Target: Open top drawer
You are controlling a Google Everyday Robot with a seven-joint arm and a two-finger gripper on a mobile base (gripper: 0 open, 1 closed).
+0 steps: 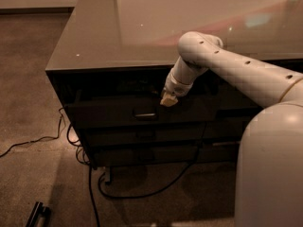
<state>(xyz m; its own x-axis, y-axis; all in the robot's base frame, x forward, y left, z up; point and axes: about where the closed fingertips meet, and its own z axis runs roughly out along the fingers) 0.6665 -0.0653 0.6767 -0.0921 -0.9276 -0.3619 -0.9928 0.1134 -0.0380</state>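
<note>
- The top drawer [104, 113] sits just under the table [118, 37] edge, and its front seems to stand slightly forward of the two drawers below [118, 141].
- The floor [28, 174] in front has a cable and a black object to the left; cables [142, 193] trail below the stack.
- The end effector [168, 100] is at the drawer front's upper edge, just right of the handle [144, 114]. Open or closed: cannot tell.

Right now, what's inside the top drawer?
Behind the front of the top drawer only a dark gap shows; no contents visible. The desktop covers the rest, and the gripper sits at the front's upper edge.
</note>
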